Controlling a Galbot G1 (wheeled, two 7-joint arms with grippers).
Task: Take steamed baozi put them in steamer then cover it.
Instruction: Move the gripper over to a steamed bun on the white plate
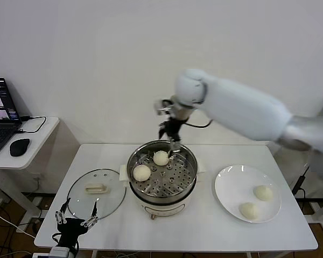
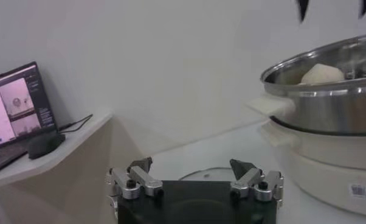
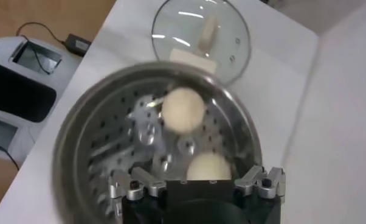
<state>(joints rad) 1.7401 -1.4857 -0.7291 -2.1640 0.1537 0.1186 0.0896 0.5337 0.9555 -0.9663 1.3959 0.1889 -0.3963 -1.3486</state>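
My left gripper point(image 1: 75, 219) idles released at the tabletop point(image 1: 204, 231) near edge, just short of the glass lid point(image 1: 96, 193), handy for covering later. At the middle sits the steamer point(image 1: 161, 174), two baozi on its tray at nine point(image 1: 141, 172) and twelve o'clock point(image 1: 161, 157). My right gripper point(image 1: 172, 138) hangs released above the far rim, empty. Two baozi point(image 1: 257, 201) wait on the plate point(image 1: 229, 185) at three o'clock.

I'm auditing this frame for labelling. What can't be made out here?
- Right claw fingertips: cut off by the right wrist view's edge.
- Steamer interior: its wall hides most of it in the left wrist view.
- Laptop: cropped by the head view's edge, screen too small to read.
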